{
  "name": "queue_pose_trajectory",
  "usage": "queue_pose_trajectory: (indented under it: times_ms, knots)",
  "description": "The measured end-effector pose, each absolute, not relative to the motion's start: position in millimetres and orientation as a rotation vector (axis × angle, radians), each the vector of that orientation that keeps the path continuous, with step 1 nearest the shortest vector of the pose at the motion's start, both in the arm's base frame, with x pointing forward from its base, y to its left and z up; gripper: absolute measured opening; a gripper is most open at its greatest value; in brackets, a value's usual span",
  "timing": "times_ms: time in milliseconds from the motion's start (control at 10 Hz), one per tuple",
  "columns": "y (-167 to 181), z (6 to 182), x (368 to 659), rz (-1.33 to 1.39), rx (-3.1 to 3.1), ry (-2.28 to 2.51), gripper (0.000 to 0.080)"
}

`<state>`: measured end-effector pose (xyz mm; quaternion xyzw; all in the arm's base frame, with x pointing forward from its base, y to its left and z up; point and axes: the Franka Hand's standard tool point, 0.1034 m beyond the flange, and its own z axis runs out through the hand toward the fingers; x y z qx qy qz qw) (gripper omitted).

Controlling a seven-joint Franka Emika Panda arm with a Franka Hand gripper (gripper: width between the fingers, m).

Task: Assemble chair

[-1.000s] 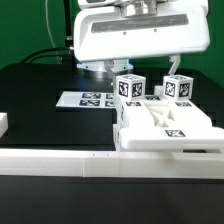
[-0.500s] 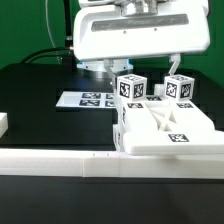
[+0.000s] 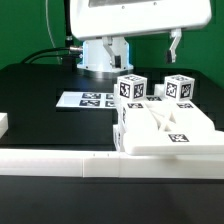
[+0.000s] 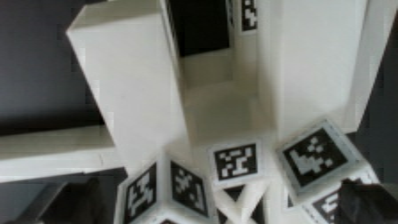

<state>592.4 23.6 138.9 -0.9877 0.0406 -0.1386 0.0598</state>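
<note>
The pincer [image 3: 176, 44] is hanging with its fingers spread wide and pinching nothing, high above the chair [image 3: 160, 122]. The chair's white tagged parts are sitting clustered on the black desk [image 3: 40, 85] directly below the pincer, against the long white rail [image 3: 60, 162]. The marker board [image 3: 88, 100] is lying flat beside them.

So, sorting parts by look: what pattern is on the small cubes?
Black-and-white square tags on white cubes, clearest in the exterior view.
</note>
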Motion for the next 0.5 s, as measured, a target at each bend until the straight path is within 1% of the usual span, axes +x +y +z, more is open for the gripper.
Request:
queue_pose_trajectory:
  times_ms: [100, 200, 300, 500]
  knots:
    - [23, 139.0, 593, -0.423, -2.990, 0.123, 0.0649]
    - [26, 137.1, 590, -0.367, -2.988, 0.119, 0.0649]
    - [31, 135.5, 585, -0.203, -2.982, 0.096, 0.0649]
    - [38, 138.5, 604, -0.004, -2.987, 0.001, 0.0649]
